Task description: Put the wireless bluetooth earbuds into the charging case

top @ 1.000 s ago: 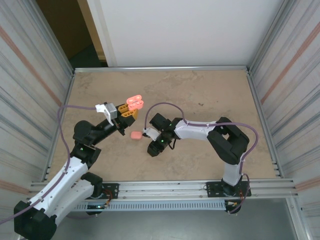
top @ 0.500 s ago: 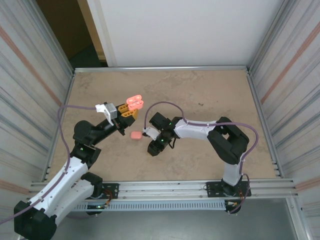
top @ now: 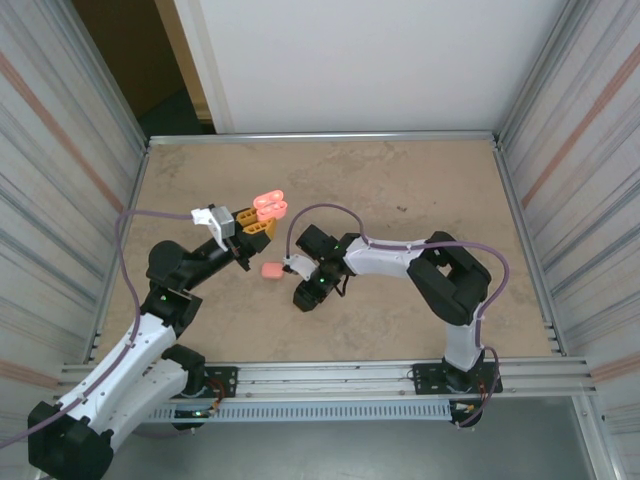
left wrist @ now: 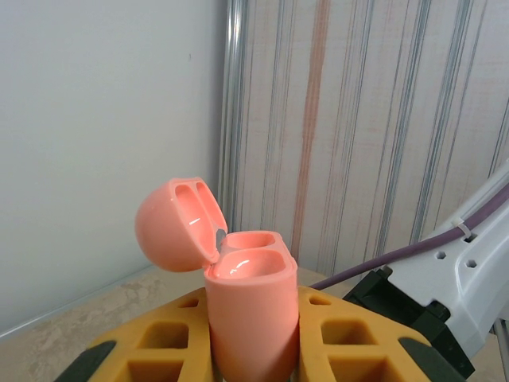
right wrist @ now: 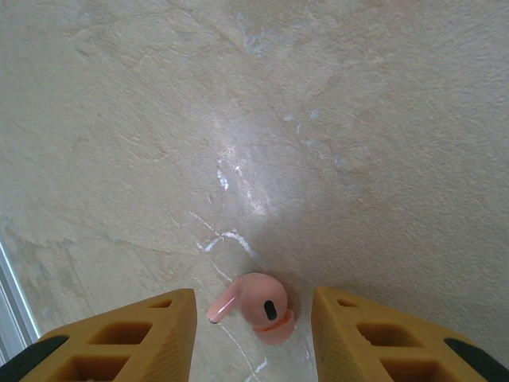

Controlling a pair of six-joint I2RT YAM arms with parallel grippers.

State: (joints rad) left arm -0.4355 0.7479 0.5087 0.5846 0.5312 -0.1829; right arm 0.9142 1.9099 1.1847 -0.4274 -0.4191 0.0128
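The pink charging case [left wrist: 248,314] stands upright with its lid swung open to the left, and both of its wells look empty. My left gripper [left wrist: 253,342] is shut on its lower body, yellow fingers on either side. The top view shows the same case [top: 270,206] held above the table by that gripper [top: 257,226]. One pink earbud [right wrist: 261,307] lies on the table, stem pointing left. My right gripper [right wrist: 253,294] is open and straddles it, with a gap on both sides. In the top view a small pink piece [top: 270,269] lies just left of the right gripper [top: 303,285].
The table [top: 400,180] is beige stone-patterned, walled by flat striped panels [top: 570,150] left and right and a white wall behind. A metal rail [top: 330,375] runs along the near edge. A purple cable [top: 320,210] loops over the right arm.
The right arm has shifted slightly to the left over the table. The left arm and the open case have not moved.
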